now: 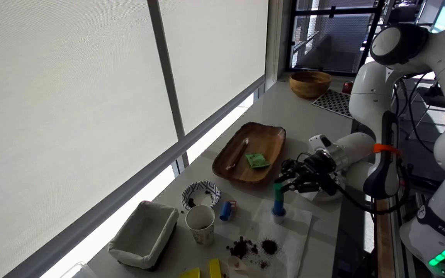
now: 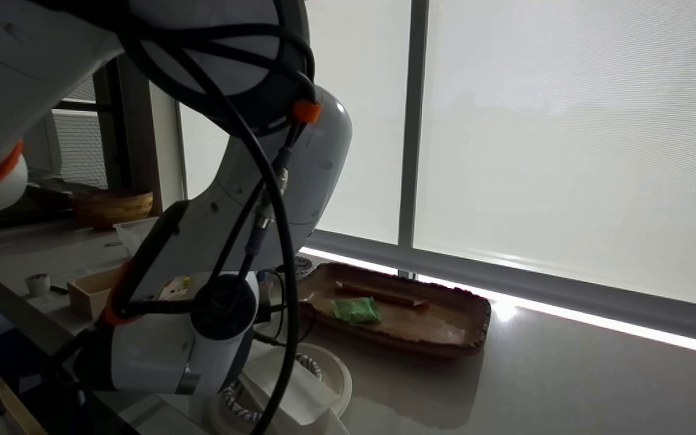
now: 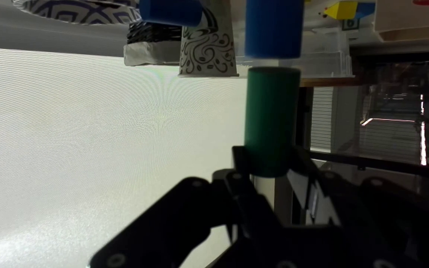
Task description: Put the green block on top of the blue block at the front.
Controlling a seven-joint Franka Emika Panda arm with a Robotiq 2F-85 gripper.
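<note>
Since the task asks for a stack, the gripper clasps the green block by its upper end, a hold that presumably keeps the lower face free for setting down. Directly below, the blue block stands upright, so its flat top can act as a seat. A thin pale strip parts the two in the wrist view, which is upside down; a slight lowering and a release seem to be what remains. The blue block's foot is at a small pale cup, perhaps for steadiness, though whether inside or behind it is hard to tell.

In an exterior view, the pale surface carries yellow blocks nearest, then dark crumbs on a white paper sheet, likely laid to catch them. To the left stand a lined basket and a patterned paper cup; a blue cylinder lies just right of the cup. Farther on, a wooden tray keeps a green packet contained, and a wooden bowl sits at the far end. Pale roller blinds run along the left.
</note>
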